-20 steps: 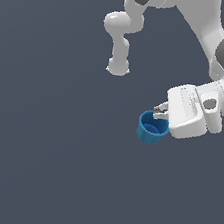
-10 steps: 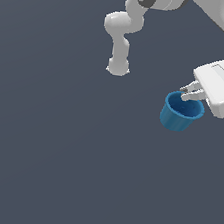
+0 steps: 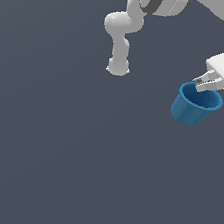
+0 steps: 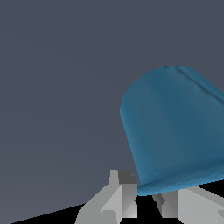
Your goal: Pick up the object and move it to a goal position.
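The object is a small bright blue cup (image 3: 193,105) with a thicker rim band, hanging in the air at the exterior view's right, tilted with its mouth toward the arm. My gripper (image 3: 205,82) is shut on its rim, one finger inside the mouth and one outside. In the wrist view the cup (image 4: 175,131) fills much of the picture, its narrower base pointing away, and my gripper (image 4: 146,201) holds it at the rim band, with only the left grey fingertip (image 4: 118,199) showing beside it.
The white arm (image 3: 149,3) reaches across the top of the exterior view, and its base column (image 3: 119,54) stands on the plain dark grey floor (image 3: 53,151).
The gripper has carried the cup up and toward the exterior view's right over the last second. The cup stays held in the same grip.
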### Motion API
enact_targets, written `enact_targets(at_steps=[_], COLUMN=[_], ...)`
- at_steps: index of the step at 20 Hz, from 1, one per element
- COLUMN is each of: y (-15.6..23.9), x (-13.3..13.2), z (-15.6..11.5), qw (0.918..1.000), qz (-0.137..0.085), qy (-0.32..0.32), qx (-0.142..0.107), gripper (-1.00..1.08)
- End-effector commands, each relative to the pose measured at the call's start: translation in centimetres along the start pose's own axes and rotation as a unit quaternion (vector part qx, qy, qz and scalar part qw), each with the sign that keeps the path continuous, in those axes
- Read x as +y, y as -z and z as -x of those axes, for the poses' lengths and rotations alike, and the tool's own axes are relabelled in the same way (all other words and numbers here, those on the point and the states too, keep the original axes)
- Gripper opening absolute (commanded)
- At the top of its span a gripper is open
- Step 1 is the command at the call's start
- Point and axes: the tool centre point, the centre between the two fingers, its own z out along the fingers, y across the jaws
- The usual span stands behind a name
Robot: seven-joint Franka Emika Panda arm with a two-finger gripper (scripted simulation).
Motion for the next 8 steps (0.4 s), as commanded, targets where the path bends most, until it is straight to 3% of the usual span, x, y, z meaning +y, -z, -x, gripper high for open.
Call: enact_targets(at_steps=[1, 8], y=[0.45, 0.72], x=[0.08, 0.15], z=[0.30, 0.40], qw=[1.0000, 1.0000], qz=[0.001, 0.002], qy=[-0.001, -0.001], qx=[0.000, 0.000], gripper=[-1.00, -1.00])
